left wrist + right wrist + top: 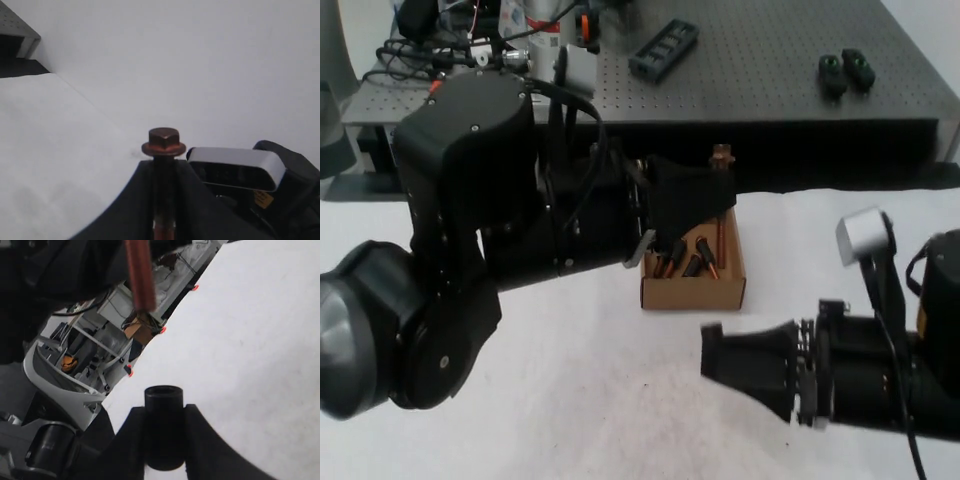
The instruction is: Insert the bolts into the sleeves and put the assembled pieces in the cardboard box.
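My left gripper (705,195) hangs over the cardboard box (693,292), shut on a copper bolt (722,155) that stands upright. In the left wrist view the bolt's hex head (163,141) sticks out past the left gripper (163,175). My right gripper (712,352) is low over the white cloth, in front of the box, shut on a black sleeve (163,427) whose open end faces outward. The bolt's shaft (140,275) shows farther off in the right wrist view. Several black-and-copper assembled pieces (682,258) lie in the box.
A perforated metal bench (760,60) stands behind the cloth, carrying a black tray (663,48), two small black-and-green parts (845,72) and cables at the back left. White cloth (620,400) covers the work surface around the box.
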